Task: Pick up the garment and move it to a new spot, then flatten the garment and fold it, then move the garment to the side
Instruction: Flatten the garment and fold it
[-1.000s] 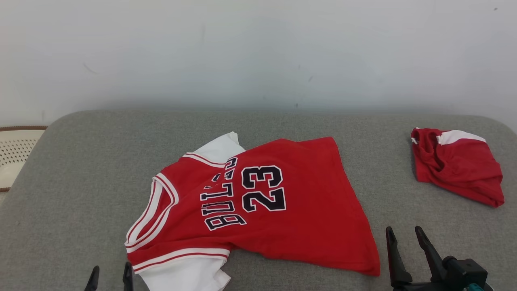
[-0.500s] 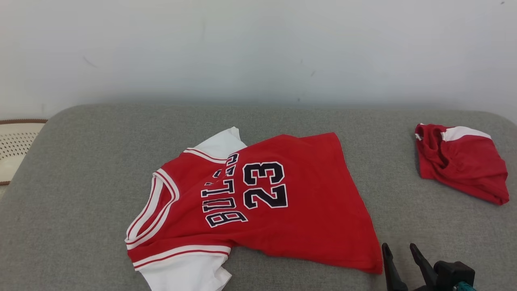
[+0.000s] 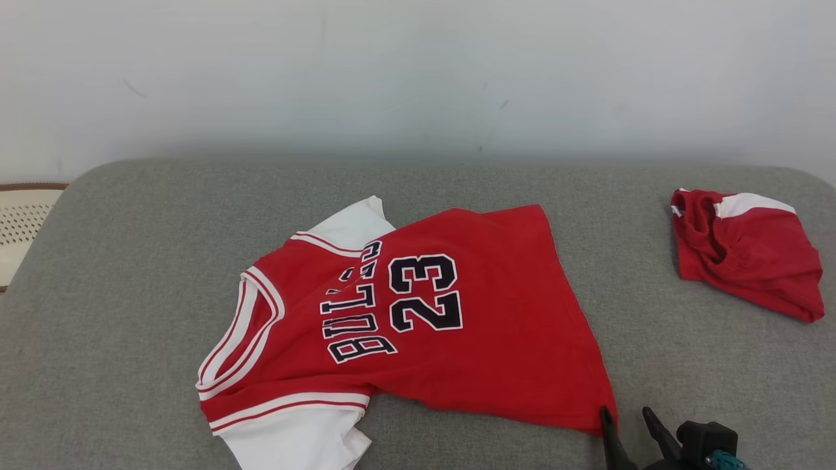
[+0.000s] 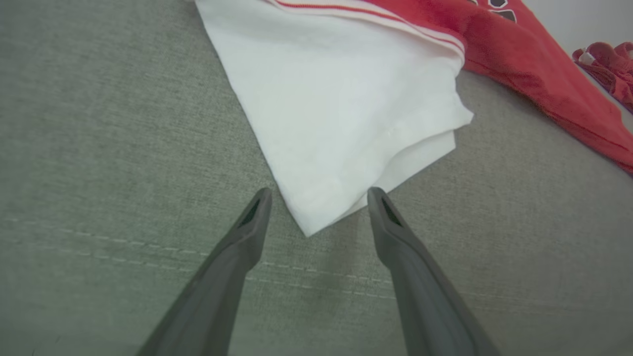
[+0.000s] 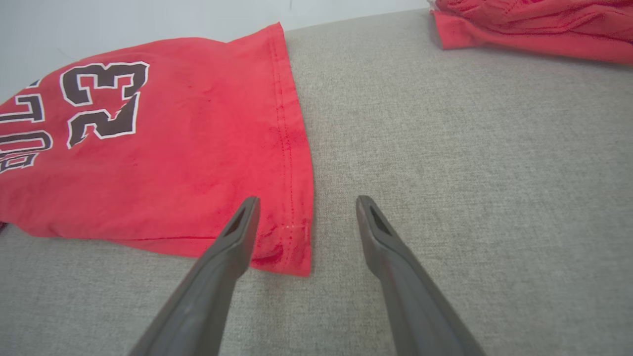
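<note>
The garment (image 3: 418,326) is a red jersey with white sleeves and "BULLS 23" in black, spread on the grey cushion (image 3: 130,261) with its collar to the left. My right gripper (image 3: 627,418) is open at the jersey's near right hem corner (image 5: 292,247), which lies between its fingers in the right wrist view. My left gripper (image 4: 319,195) is open over the tip of the near white sleeve (image 4: 336,128). Neither holds cloth.
A second red and white garment (image 3: 744,251) lies crumpled at the far right of the cushion, also seen in the right wrist view (image 5: 534,22). A pale perforated basket (image 3: 19,228) stands off the cushion's left edge. A white wall (image 3: 418,78) runs behind.
The camera has shifted a little. My right gripper has drawn left and lower toward the jersey's hem corner. My left gripper's fingertips have left the head view's bottom edge. The jersey lies unchanged.
</note>
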